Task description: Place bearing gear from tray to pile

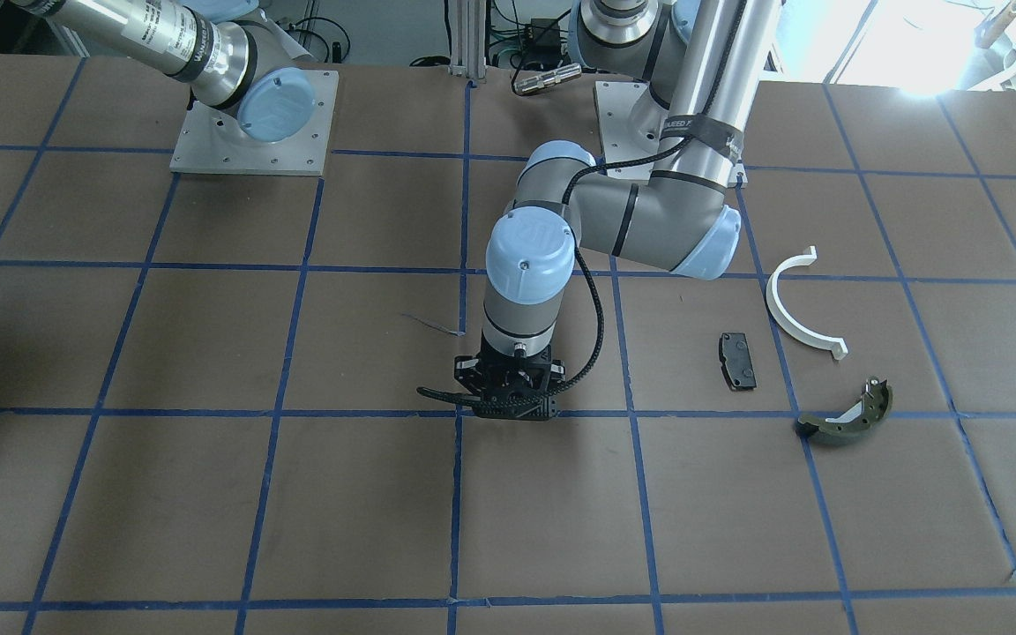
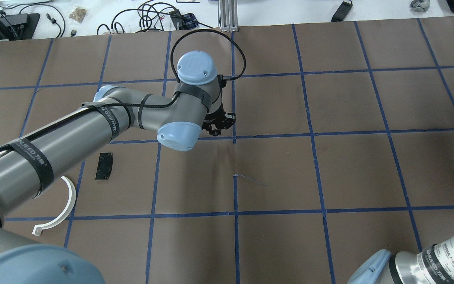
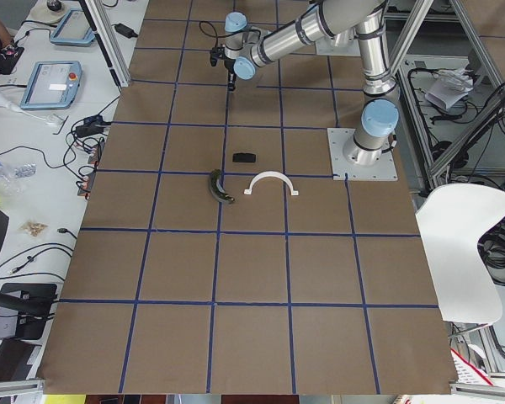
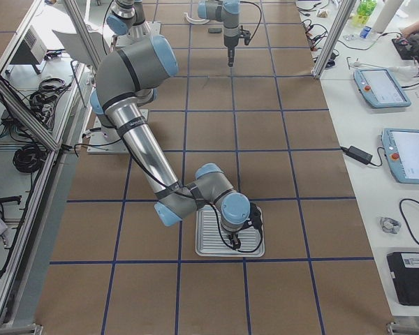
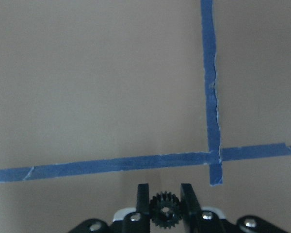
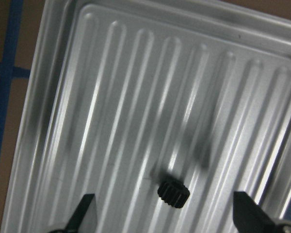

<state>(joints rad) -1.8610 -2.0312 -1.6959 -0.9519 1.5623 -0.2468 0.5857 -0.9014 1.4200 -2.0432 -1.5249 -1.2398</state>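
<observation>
My left gripper [image 5: 164, 206] is shut on a small black bearing gear [image 5: 164, 214], held over a blue tape crossing near the table's middle [image 1: 508, 407]. The pile lies to its side: a white half-ring [image 1: 795, 309], a black pad [image 1: 737, 360] and an olive-green shoe [image 1: 852, 416]. My right gripper [image 6: 166, 216] is open above the ribbed metal tray [image 6: 111, 97]. A second black gear [image 6: 173, 190] lies on the tray between its spread fingers.
The table is brown paper with a blue tape grid [image 2: 235, 136]. The tray [image 4: 208, 237] sits at the table's far right end, away from the pile. Both arm base plates [image 1: 252, 123] stand at the robot's edge.
</observation>
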